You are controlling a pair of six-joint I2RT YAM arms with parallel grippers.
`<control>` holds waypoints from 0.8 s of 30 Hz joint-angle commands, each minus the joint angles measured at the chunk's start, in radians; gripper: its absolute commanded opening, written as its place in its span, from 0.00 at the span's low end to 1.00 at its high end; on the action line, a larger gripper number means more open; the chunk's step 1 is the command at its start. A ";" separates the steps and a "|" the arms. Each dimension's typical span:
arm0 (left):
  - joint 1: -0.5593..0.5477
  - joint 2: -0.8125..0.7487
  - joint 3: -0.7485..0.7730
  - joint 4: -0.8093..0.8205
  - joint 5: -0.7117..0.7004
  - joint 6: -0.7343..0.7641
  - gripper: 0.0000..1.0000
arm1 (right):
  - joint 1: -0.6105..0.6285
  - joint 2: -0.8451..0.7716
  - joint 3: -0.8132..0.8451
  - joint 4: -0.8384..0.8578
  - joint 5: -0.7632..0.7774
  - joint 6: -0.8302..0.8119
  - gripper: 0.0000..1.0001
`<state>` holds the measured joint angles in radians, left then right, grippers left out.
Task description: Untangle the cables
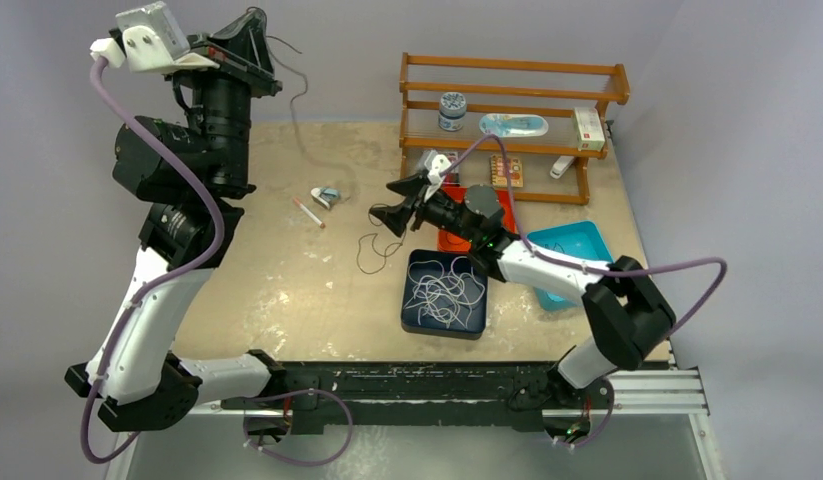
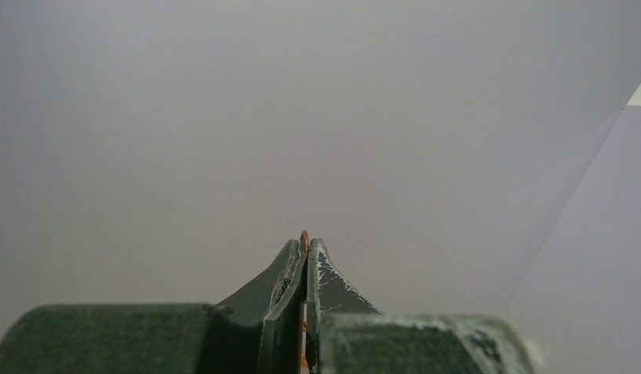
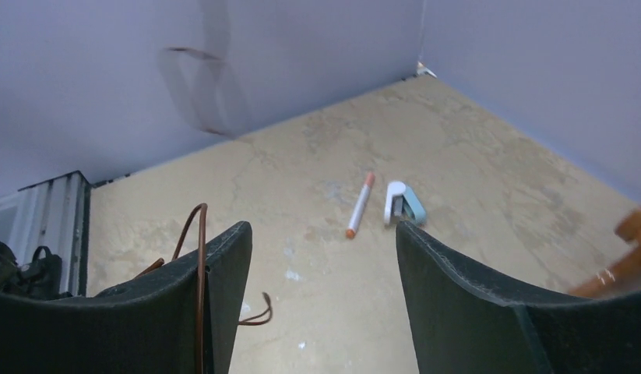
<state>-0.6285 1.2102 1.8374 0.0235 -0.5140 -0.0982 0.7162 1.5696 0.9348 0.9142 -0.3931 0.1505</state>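
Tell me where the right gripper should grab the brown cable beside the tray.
Grip the brown cable at one strand of its loop, just left of the dark tray. Come down from above with the right gripper open, fingers straddling the strand: it is string-thin and lies low, so a sideways approach would probably just push it.

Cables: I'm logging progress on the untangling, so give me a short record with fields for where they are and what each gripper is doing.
left gripper: high above the table, shut on a thin brown cable
right gripper: open, well above the table
loose cable: brown, beside one right finger, not between the jaws
white cables: tangled heap in the dark tray
same cable at both grippers: cannot tell
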 commanded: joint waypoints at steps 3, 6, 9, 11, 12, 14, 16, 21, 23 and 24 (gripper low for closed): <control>0.004 -0.028 -0.052 -0.023 0.018 -0.064 0.00 | -0.005 -0.141 -0.102 -0.091 0.144 -0.063 0.72; 0.005 -0.028 -0.072 -0.037 0.019 -0.067 0.00 | -0.005 -0.162 -0.103 -0.126 0.147 -0.064 0.76; 0.005 -0.029 -0.091 -0.048 0.013 -0.069 0.00 | -0.006 -0.138 -0.034 -0.209 0.133 -0.086 0.81; 0.006 -0.031 -0.097 -0.061 0.010 -0.070 0.00 | -0.005 -0.101 0.044 -0.279 0.148 -0.089 0.82; 0.006 -0.033 -0.101 -0.066 0.008 -0.070 0.00 | -0.005 -0.073 0.124 -0.330 0.140 -0.094 0.82; 0.005 -0.040 -0.108 -0.071 -0.001 -0.068 0.00 | -0.004 -0.025 0.191 -0.382 0.098 -0.114 0.82; 0.005 -0.051 -0.114 -0.074 -0.012 -0.064 0.00 | -0.003 0.018 0.231 -0.359 0.071 -0.105 0.82; 0.005 -0.074 -0.123 -0.080 -0.045 -0.043 0.00 | 0.007 0.192 0.420 -0.476 0.032 -0.122 0.83; 0.004 -0.081 -0.126 -0.086 -0.057 -0.034 0.00 | 0.008 0.284 0.479 -0.551 0.056 -0.133 0.83; 0.004 -0.083 -0.127 -0.091 -0.060 -0.030 0.00 | 0.008 0.312 0.476 -0.559 0.071 -0.131 0.83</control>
<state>-0.6285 1.1618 1.7134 -0.0860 -0.5404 -0.1520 0.7162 1.7664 1.3399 0.4873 -0.3283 0.0505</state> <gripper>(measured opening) 0.011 0.827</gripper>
